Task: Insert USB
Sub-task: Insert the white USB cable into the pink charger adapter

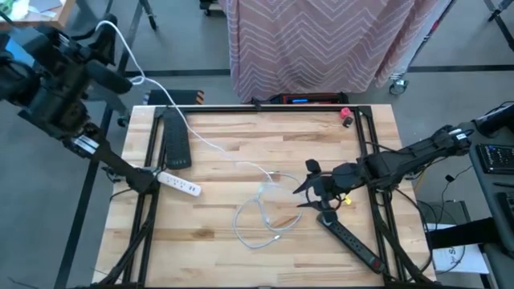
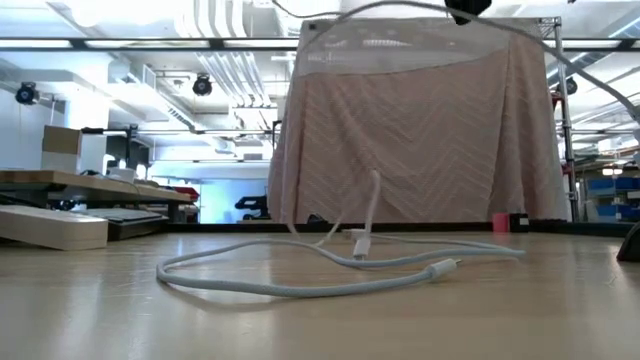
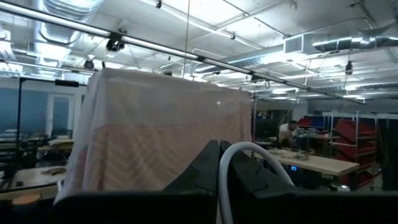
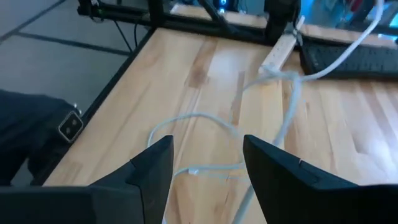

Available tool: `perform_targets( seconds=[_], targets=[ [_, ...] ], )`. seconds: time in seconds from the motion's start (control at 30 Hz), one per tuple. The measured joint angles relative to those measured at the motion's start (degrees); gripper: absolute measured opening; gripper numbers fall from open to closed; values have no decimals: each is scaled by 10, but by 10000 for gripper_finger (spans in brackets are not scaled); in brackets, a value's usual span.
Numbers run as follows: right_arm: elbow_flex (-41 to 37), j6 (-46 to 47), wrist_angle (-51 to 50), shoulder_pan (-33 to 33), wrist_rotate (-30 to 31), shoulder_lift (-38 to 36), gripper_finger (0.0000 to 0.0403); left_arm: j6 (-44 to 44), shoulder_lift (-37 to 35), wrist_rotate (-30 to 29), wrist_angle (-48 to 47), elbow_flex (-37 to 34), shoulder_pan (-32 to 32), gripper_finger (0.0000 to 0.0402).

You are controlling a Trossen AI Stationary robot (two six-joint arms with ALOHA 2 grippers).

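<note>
A white USB cable (image 1: 261, 210) lies in a loose loop on the wooden table (image 1: 217, 257). One strand (image 1: 132, 60) of it rises off the far left of the table to my left gripper (image 1: 95, 42), which is raised high there and shut on it. In the low view the loop (image 2: 300, 283) rests on the table with a plug (image 2: 361, 243) near its middle. My right gripper (image 1: 309, 186) hovers open at the table's right, just right of the loop. In the right wrist view, part of the cable (image 4: 205, 171) lies on the table beyond the open fingers (image 4: 208, 155). My left gripper pinches the white cable (image 3: 221, 186) between its two shut fingers. The cable comes out at the fingertips and arches over one finger (image 3: 249, 148). From there it hangs slack down to the table, where the rest lies looped.
A white power strip (image 1: 178, 183) lies at the table's left, with a black strip (image 1: 175, 140) behind it. Another black power strip (image 1: 349, 237) lies under my right arm at the near right. A small red object (image 1: 345, 115) sits at the far right corner. A draped cloth (image 1: 321, 40) stands beyond the far edge.
</note>
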Motion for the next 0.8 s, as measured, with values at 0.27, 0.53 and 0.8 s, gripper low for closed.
perform_targets(
  seconds=[0.27, 0.53, 0.8],
  targets=[
    [11, -15, -3, 0, 38, -17, 187, -27, -4, 20, 2, 1, 35, 0],
    [12, -20, 13, 0, 46, -19, 186, -78, 5, 123, 105, 1, 109, 0],
    [8, -31, 46, 34, 35, 21, 184, 72, 30, -57, 107, 0, 229, 0]
  ],
)
